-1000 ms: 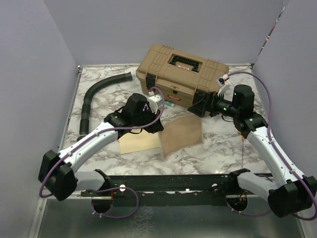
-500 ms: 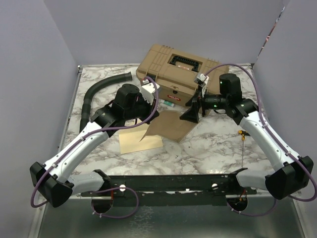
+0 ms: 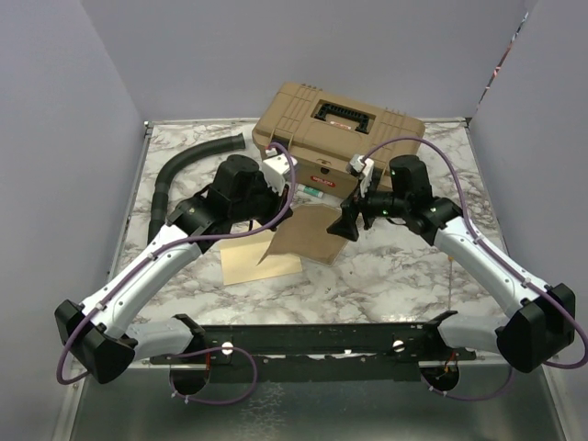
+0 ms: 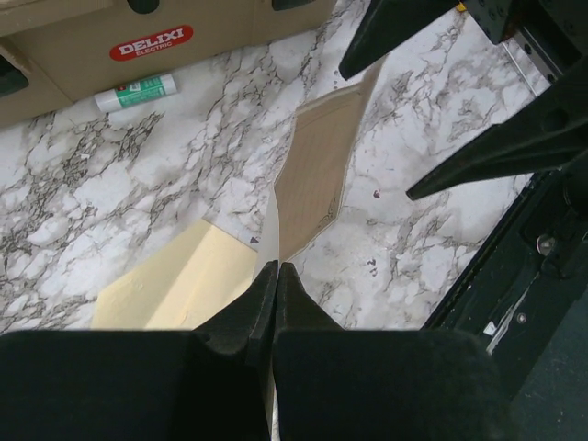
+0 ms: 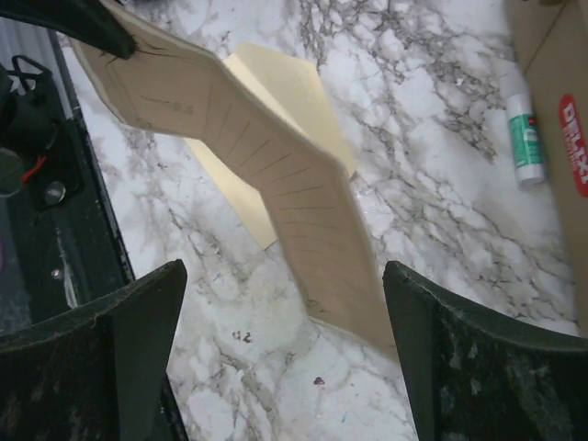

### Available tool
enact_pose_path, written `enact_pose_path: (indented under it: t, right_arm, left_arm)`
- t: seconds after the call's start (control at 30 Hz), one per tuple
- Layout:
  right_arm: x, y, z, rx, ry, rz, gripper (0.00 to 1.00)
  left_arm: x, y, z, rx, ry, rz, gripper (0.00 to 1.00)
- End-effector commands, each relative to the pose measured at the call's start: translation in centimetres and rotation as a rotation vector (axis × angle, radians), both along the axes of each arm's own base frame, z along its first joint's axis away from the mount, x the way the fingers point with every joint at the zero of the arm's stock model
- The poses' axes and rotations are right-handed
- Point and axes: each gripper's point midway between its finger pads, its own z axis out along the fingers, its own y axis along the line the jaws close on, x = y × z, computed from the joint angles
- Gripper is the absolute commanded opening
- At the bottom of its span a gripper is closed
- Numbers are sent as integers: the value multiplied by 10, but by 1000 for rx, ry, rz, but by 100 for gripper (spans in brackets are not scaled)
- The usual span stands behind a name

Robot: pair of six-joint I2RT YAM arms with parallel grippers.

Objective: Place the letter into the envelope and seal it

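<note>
Left gripper (image 4: 276,276) clamps letter (image 4: 317,175); right gripper (image 3: 347,225) agape; toolbox (image 3: 335,129), glue stick (image 4: 136,92), hose (image 3: 179,175) behind; envelope (image 3: 262,262) flat on marble table (image 3: 395,266); lilac walls (image 3: 55,138).

Left wrist cam: toolbox (image 4: 64,64) is cut off by top edge, only lower front w/ red label shows. Print on glue stick (image 4: 136,93) is too small to read. Envelope (image 4: 184,285) is cut at bottom by body of left gripper (image 4: 277,276). Right wrist cam: mid part of envelope is behind the letter (image 5: 285,184); toolbox is cut at right edge, label only partly seen. Top cam: envelope's upper part is hidden by letter and left arm.
</note>
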Motion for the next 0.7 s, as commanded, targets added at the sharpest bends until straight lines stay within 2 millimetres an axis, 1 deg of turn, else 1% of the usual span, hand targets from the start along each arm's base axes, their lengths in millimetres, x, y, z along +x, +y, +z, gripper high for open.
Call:
enact_pose_path:
  t: [0.0,0.07,0.17,0.2,0.3,0.4,0.53,0.67]
  right_arm:
    - [17,1,24,23,-143,-23,94]
    - [15,3,27,43,-166,-8,95]
    - [13,7,21,44,-157,31,92]
    - [13,9,16,32,-135,50,90]
    - [4,14,9,18,-70,127,81]
    - [-8,19,10,45,-27,185,73]
    - [-11,24,9,70,-12,184,70]
    - [-12,31,6,84,-8,200,70]
  left_arm:
    - [-12,4,17,-26,-45,-39,0]
    - [-15,6,20,-31,-59,-46,0]
    - [-19,8,26,-40,-81,-61,0]
    - [-20,8,28,-47,-86,-65,0]
    - [-20,10,34,-54,-102,-58,0]
    - [-19,10,41,-63,-115,-52,0]
    - [-20,10,47,-80,-126,-48,0]
    - [-24,10,51,-96,-130,-58,0]
